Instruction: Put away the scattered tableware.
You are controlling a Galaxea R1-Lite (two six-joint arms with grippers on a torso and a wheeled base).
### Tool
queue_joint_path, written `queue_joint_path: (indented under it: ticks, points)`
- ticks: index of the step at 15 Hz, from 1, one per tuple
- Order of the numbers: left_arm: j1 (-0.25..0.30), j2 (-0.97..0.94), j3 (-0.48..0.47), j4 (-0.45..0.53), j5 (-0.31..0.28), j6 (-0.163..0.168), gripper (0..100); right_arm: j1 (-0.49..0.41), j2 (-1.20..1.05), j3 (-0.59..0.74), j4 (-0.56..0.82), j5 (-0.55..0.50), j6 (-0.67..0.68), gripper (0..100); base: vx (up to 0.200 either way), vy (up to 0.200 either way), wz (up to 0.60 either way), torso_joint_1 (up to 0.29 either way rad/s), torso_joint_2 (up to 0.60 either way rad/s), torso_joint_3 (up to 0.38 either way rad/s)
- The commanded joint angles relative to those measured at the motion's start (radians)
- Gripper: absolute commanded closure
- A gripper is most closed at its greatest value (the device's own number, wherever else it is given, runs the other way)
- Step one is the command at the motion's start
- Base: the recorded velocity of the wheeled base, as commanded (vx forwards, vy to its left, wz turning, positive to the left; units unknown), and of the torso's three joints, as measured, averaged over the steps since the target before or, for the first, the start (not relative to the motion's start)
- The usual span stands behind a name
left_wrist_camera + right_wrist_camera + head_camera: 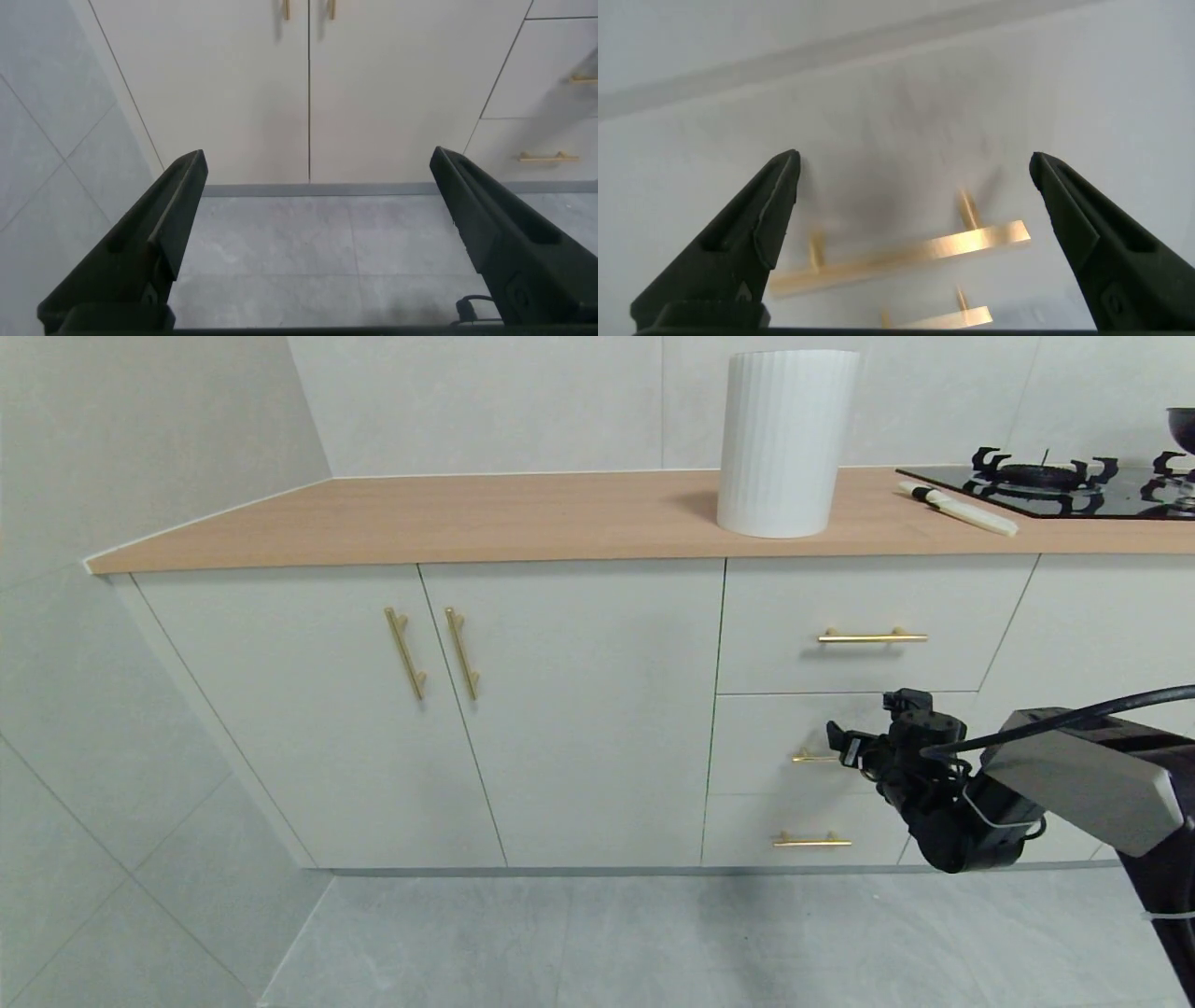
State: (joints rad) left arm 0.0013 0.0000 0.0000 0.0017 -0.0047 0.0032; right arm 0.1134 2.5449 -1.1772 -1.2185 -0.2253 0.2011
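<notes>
Here's the tableware piece: a slim cream-coloured utensil with a dark band near one end (957, 509), lying flat on the light wooden countertop (467, 518) at about two o'clock in the head view. Its dark-banded end touches the corner of the black glass cooktop (1111, 502); knife or spreader, too small to tell. The cooktop runs off the frame at three o'clock, one black burner grate (1044, 474) fully seen and a second one cut off. A dark rounded object (1181, 427) at the edge is clipped beyond naming. At nine o'clock from the utensil, well apart, stands a tall white ribbed cylinder container (787, 443), upright, its rim grazing the frame edge. Below the counter is a stack of three pale drawers. The top gold bar handle (873, 637) and the bottom gold bar handle (812, 842) are plain to see, while the middle gold bar handle (971, 245) is half covered in the head view by the right gripper (913, 163). That gripper's fingers are spread wide, nothing between them, facing that handle from close by. Over at nine o'clock, two pale cabinet doors carry vertical gold handles (406, 653). The left gripper (318, 157) is parted wide too, empty, low over grey floor tiles (308, 252) and facing the foot of those doors.
</notes>
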Motion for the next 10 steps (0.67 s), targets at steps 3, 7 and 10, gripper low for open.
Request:
queue_joint_path:
  ticks: [3, 7, 10]
  points:
    - [0.0, 0.0, 0.0, 0.0, 0.0, 0.0, 0, 0.014, -0.299, 0.338, 0.014, 0.244, -0.002, 0, 0.0, 0.0, 0.0, 0.0, 0.0, 0.0]
    - [0.0, 0.0, 0.0, 0.0, 0.0, 0.0, 0, 0.075, -0.551, 0.55, 0.059, 0.23, -0.006, 0, 0.0, 0.0, 0.0, 0.0, 0.0, 0.0]
    - [0.0, 0.0, 0.0, 0.0, 0.0, 0.0, 0, 0.089, -0.77, 0.752, 0.057, 0.159, -0.054, 0, 0.0, 0.0, 0.0, 0.0, 0.0, 0.0]
